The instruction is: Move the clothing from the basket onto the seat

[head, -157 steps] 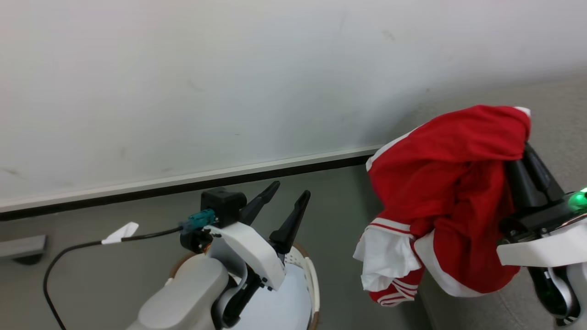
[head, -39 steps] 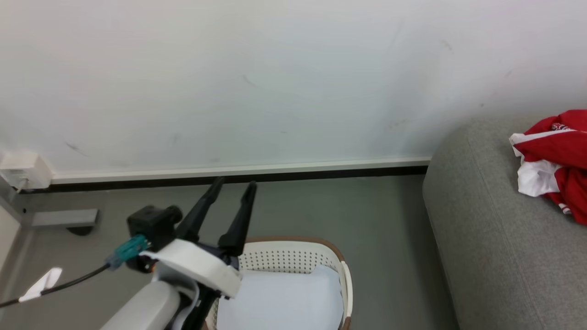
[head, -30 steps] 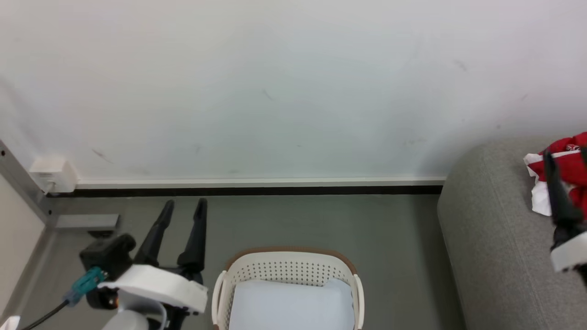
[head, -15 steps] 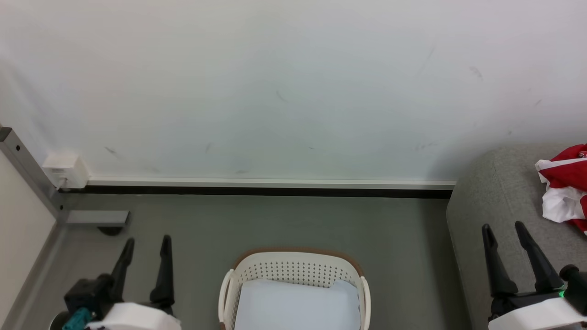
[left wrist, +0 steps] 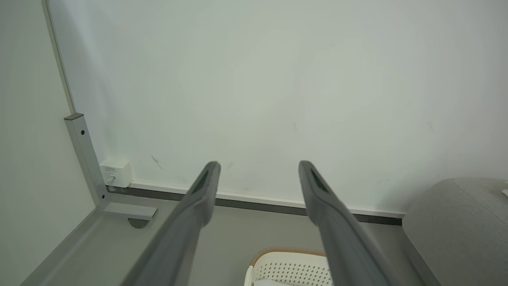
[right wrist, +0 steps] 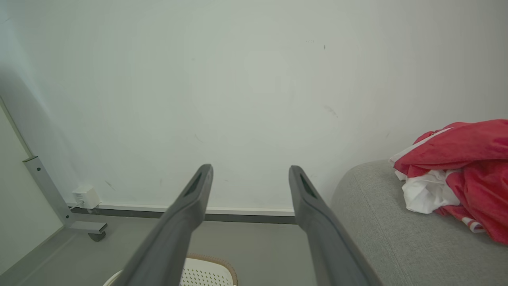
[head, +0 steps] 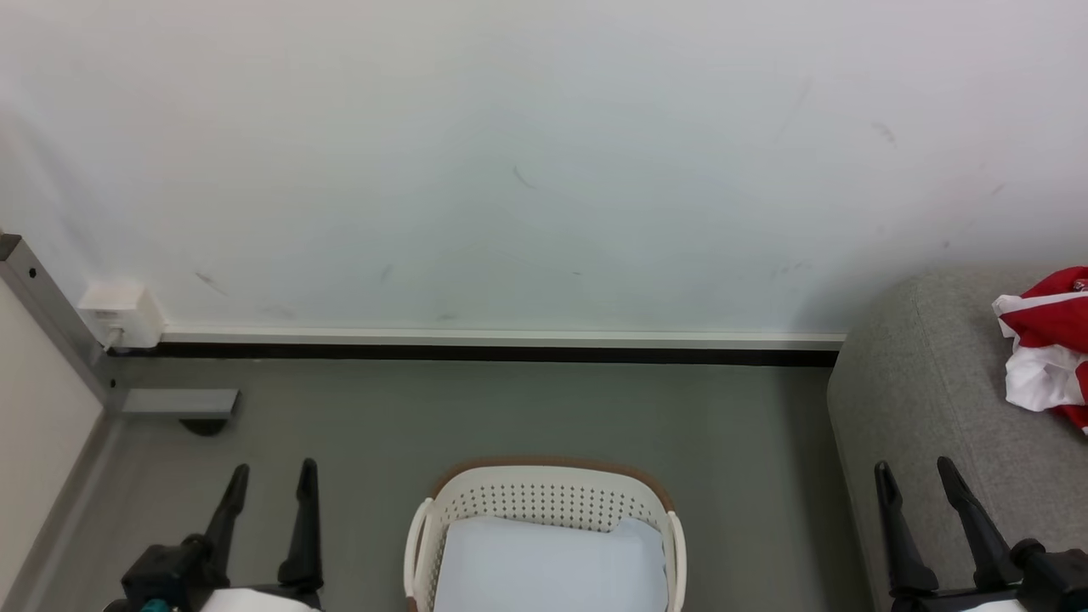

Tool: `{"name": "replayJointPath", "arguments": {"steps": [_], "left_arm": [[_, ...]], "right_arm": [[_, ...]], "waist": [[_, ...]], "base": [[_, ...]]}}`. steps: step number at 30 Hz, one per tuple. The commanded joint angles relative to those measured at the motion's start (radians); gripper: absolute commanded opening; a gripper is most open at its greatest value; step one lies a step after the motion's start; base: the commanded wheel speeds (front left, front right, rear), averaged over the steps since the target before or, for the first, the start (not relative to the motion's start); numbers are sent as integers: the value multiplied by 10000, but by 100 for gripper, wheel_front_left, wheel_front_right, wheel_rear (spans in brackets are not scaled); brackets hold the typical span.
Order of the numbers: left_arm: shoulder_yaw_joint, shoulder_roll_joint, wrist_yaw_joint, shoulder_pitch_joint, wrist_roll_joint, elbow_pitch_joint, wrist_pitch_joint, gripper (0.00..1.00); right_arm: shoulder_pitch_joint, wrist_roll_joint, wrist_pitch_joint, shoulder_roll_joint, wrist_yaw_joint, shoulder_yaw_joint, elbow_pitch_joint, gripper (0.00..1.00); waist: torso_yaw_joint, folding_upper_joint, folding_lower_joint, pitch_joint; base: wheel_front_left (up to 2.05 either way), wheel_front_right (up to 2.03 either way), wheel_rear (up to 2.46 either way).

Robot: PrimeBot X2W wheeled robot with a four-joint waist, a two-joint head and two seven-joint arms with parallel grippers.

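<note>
The red and white clothing (head: 1047, 357) (right wrist: 456, 178) lies crumpled on the grey seat (head: 926, 399) (right wrist: 369, 214) (left wrist: 448, 222) at the right edge. The cream basket (head: 544, 501) (left wrist: 291, 268) (right wrist: 204, 274) with a brown rim stands on the floor at bottom centre, with a pale blue-white pad (head: 544, 565) in it. My left gripper (head: 272, 469) (left wrist: 258, 165) is open and empty at the lower left, left of the basket. My right gripper (head: 914, 467) (right wrist: 250, 169) is open and empty at the lower right, over the seat's front, apart from the clothing.
A white wall with a dark baseboard (head: 493, 350) runs behind the basket. A grey metal post (head: 42, 314) with a foot (head: 178, 401) and a white socket box (head: 119, 310) stand at the left. Grey floor (head: 527, 408) lies between the basket and the wall.
The clothing that hung from my right gripper now lies on the seat, let go. The view has turned back towards the basket, and both grippers are now in the bottom corners.
</note>
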Motion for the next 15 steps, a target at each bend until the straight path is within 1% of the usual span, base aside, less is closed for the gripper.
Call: {"name": "replayJointPath", "arguments": {"steps": [1, 5, 15], "left_arm": [[131, -71, -106, 91, 154, 48, -5, 100], [343, -233, -362, 29, 410, 182, -5, 100], [694, -486, -665, -81, 636, 357, -5, 100]], "right_arm": [[8, -78, -31, -16, -22, -13, 10, 100], [-168, -102, -31, 20, -22, 50, 32, 100], [-378, -73, -32, 56, -22, 78, 146, 100]], "waist": [[-42, 0, 0, 10], [-108, 0, 0, 32], [-157, 0, 0, 85]], "base": [[0, 0, 0], [0, 0, 0], [0, 0, 0]]}}
